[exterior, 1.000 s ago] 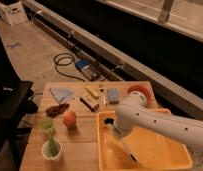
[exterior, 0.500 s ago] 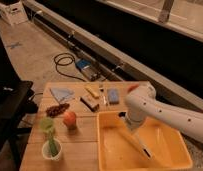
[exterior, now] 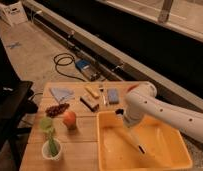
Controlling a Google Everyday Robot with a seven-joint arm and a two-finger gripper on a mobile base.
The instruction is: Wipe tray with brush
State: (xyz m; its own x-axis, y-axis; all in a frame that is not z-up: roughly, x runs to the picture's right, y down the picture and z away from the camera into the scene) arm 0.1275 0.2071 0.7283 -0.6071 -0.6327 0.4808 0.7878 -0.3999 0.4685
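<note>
The tray is a large yellow-orange tub at the front right of the wooden table. My white arm reaches in from the right, over the tray's far side. My gripper hangs above that side and is shut on the brush. The brush is a thin pale stick that slants down and to the right into the tray. Its dark tip is at or just above the tray floor near the middle.
On the table left of the tray are a plant in a white cup, an orange fruit, dark grapes, a blue cloth, a brown-and-dark block, a yellow bar and a blue sponge. A cable lies on the floor behind.
My gripper has moved from over the tray's left side toward its far side and a little right. The brush moved with it, its tip sweeping across the tray floor.
</note>
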